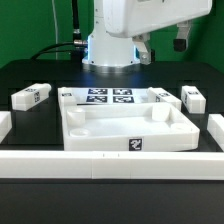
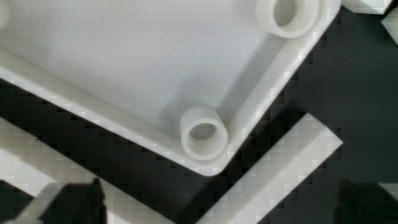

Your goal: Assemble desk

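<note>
The white desk top (image 1: 128, 128) lies in the middle of the black table, rim up, with a tag on its front wall. Short white tagged legs lie behind it, one at the exterior view's left (image 1: 30, 97) and one at the right (image 1: 193, 98). My gripper (image 1: 163, 44) hangs high above the front right of the table, open and empty. In the wrist view a corner of the desk top (image 2: 125, 75) fills the picture, with a round corner socket (image 2: 205, 131) and a second socket (image 2: 295, 14). The gripper (image 2: 214, 208) is open, its dark fingertips (image 2: 64, 205) apart at the corners.
The marker board (image 1: 108, 97) lies flat behind the desk top. A long plain white rail (image 1: 100, 166) runs along the front, with side pieces at the left (image 1: 4, 124) and right (image 1: 214, 130). A white strip (image 2: 294, 165) lies beside the desk top's corner.
</note>
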Controlling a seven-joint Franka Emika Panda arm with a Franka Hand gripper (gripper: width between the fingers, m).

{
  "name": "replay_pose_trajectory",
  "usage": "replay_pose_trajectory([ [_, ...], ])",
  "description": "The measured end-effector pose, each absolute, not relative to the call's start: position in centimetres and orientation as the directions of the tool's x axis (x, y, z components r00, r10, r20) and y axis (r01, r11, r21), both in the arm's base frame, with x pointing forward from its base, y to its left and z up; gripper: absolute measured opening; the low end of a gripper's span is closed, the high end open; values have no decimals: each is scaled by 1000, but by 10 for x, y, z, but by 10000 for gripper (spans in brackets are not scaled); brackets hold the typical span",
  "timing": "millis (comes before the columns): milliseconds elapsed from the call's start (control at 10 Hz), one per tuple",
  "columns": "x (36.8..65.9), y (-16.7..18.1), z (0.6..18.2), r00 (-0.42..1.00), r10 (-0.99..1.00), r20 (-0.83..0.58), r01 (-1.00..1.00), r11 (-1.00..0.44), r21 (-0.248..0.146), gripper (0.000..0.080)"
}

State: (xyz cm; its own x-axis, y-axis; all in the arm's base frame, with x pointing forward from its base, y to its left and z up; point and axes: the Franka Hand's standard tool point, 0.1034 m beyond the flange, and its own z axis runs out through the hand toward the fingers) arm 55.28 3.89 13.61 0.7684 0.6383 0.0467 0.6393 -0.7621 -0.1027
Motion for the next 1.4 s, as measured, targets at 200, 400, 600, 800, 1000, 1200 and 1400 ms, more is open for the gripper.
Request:
replay_pose_trajectory([
  [200, 553, 32, 133, 682, 727, 79, 732, -679, -64, 649],
  [400, 544, 12, 123, 366, 927, 82, 929, -369, 19, 649],
  [600, 543, 7, 121, 233, 970, 61, 971, -235, 28, 649],
  [800, 542, 5, 120, 145, 988, 49, 989, -146, 33, 649],
  [1000, 542, 1, 119, -11, 999, 30, 999, 10, 39, 649],
  [1200, 532, -7, 107, -189, 982, 18, 980, 187, 71, 649],
  [1400, 520, -13, 94, -217, 976, 18, 974, 216, 67, 649],
])
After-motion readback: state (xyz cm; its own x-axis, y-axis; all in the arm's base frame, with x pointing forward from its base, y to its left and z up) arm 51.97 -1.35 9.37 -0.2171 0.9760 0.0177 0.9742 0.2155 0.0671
